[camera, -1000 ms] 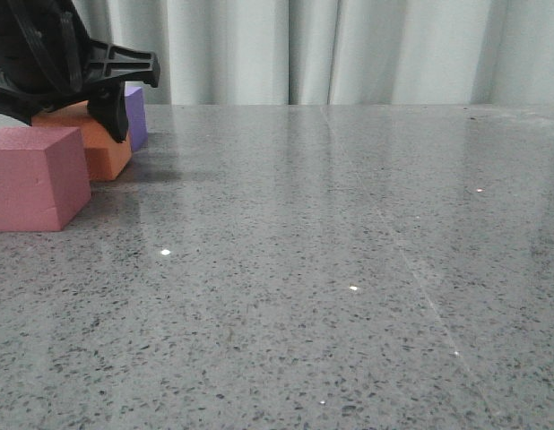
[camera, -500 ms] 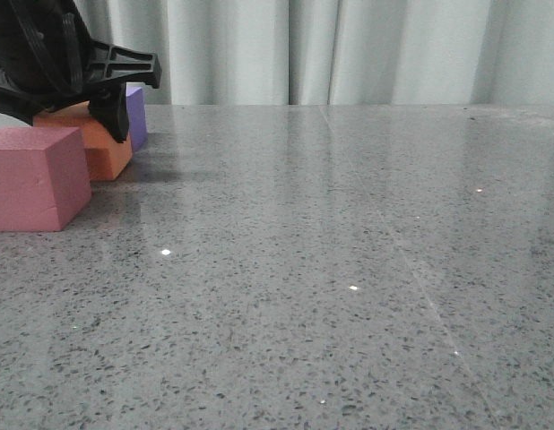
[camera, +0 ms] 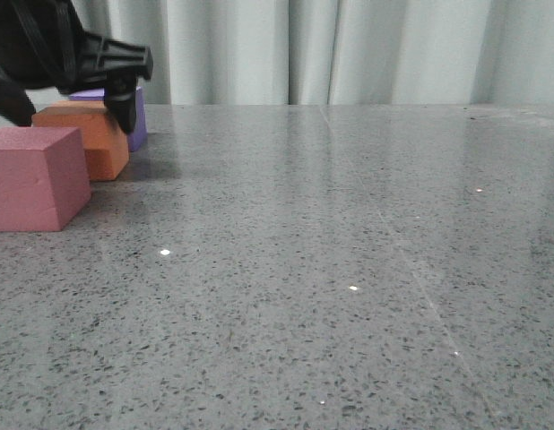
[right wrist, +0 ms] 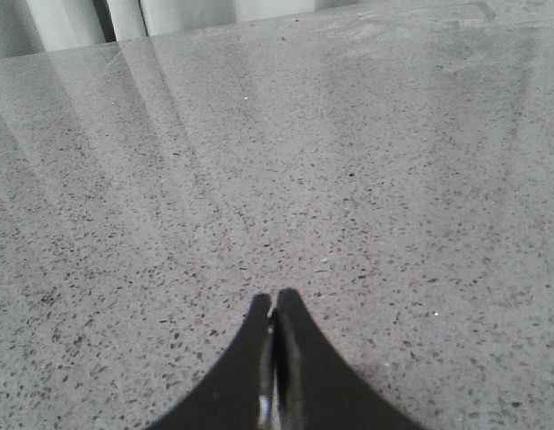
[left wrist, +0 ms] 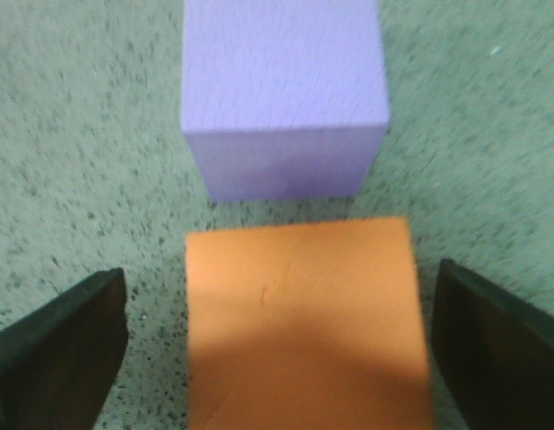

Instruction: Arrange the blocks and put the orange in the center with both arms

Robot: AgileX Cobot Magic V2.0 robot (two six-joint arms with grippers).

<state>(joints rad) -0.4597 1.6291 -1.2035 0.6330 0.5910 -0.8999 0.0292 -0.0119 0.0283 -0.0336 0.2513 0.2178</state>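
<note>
At the table's far left three foam blocks stand in a row running away from me. The pinkish-red cube (camera: pixel 35 179) is nearest, the orange cube (camera: pixel 84 143) is in the center behind it, and the purple cube (camera: pixel 139 121) is farthest. My left gripper (camera: pixel 71 107) hovers open over the orange cube (left wrist: pixel 304 322), with a strip of tabletop between each finger (left wrist: pixel 62 349) and the cube's sides. The purple cube (left wrist: pixel 281 90) lies just beyond it, a narrow gap between them. My right gripper (right wrist: pixel 275 300) is shut on nothing over bare table; the front view does not show it.
The grey speckled tabletop (camera: pixel 349 269) stretches from the blocks to the right edge of the front view. A pale curtain (camera: pixel 349 49) hangs behind the table's far edge.
My left gripper has risen a little, and its right finger has come away from the orange cube's side. The three cubes have stayed where they were.
</note>
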